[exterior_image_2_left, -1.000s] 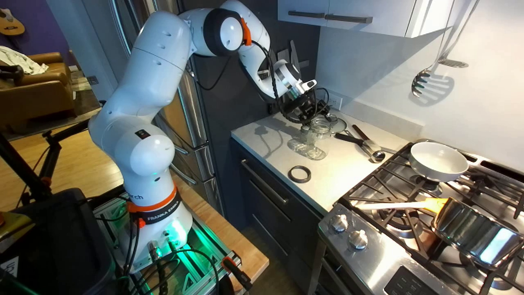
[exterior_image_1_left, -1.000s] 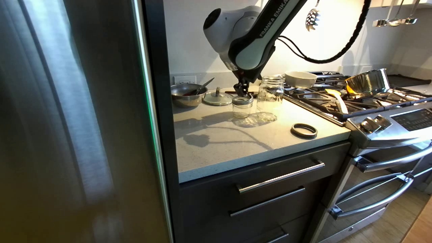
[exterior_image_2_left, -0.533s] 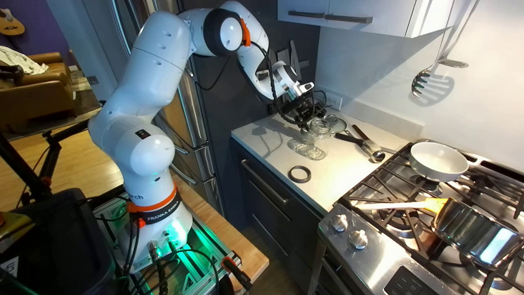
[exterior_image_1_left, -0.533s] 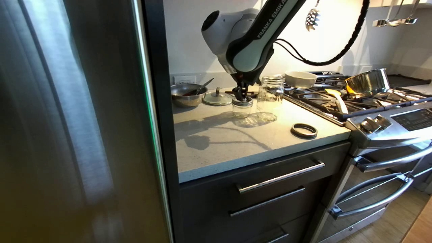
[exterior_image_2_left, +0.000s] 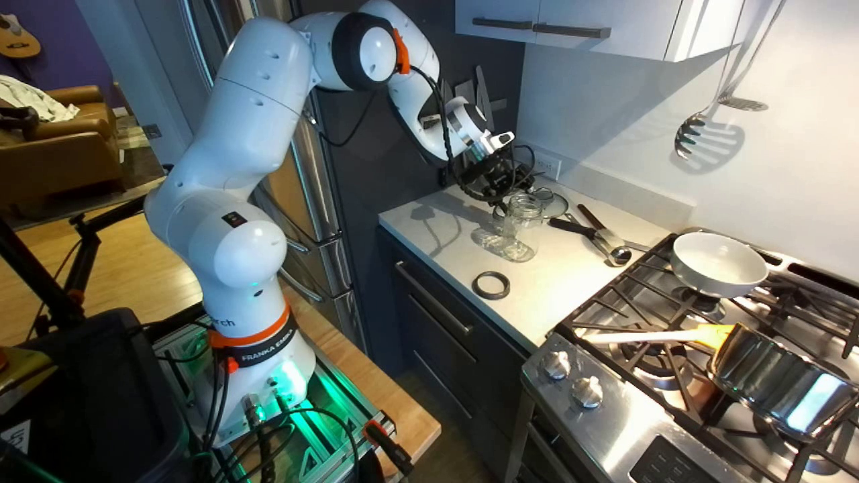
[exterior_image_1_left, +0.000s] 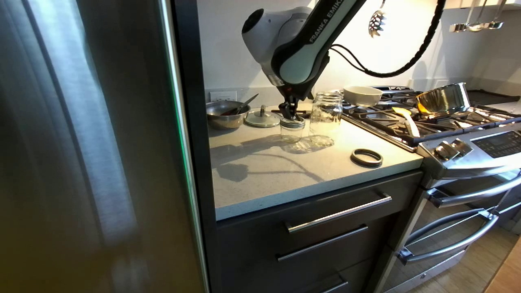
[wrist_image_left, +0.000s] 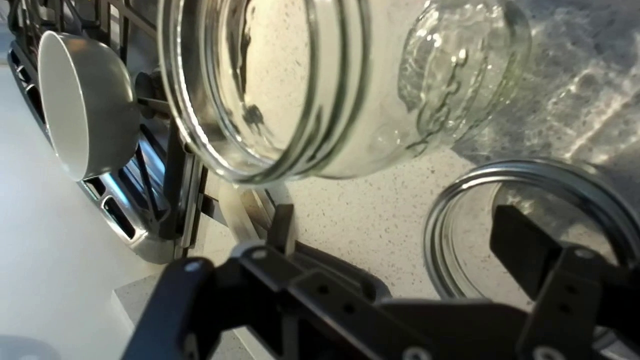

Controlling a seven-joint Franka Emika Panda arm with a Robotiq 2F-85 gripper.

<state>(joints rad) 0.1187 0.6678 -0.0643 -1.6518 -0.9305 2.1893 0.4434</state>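
Note:
My gripper (wrist_image_left: 400,235) is open in the wrist view, with nothing between its fingers. One finger overlaps the mouth of the small glass jar (wrist_image_left: 436,225), which has a metal ring on its rim. The other finger is over the counter beside it. I cannot tell whether the finger touches the jar. In an exterior view my gripper (exterior_image_1_left: 290,112) is right at the top of the small jar (exterior_image_1_left: 291,135). A tall open glass jar (exterior_image_1_left: 325,114) stands upright beside it and also shows large in the wrist view (wrist_image_left: 345,95). A dark ring (exterior_image_1_left: 367,164) lies near the counter's front edge.
A metal bowl (exterior_image_1_left: 228,122) and a glass lid (exterior_image_1_left: 261,120) sit at the back by the wall. Utensils (exterior_image_2_left: 590,235) lie behind the jars. The stove (exterior_image_2_left: 611,429) holds a white bowl (exterior_image_2_left: 704,282), a tilted pot (exterior_image_2_left: 778,382) and a spatula. A fridge (exterior_image_1_left: 101,162) flanks the counter.
My gripper has shifted slightly to the left in an exterior view, dipping a little and then rising slightly over the small jar. The jars and the ring have not moved.

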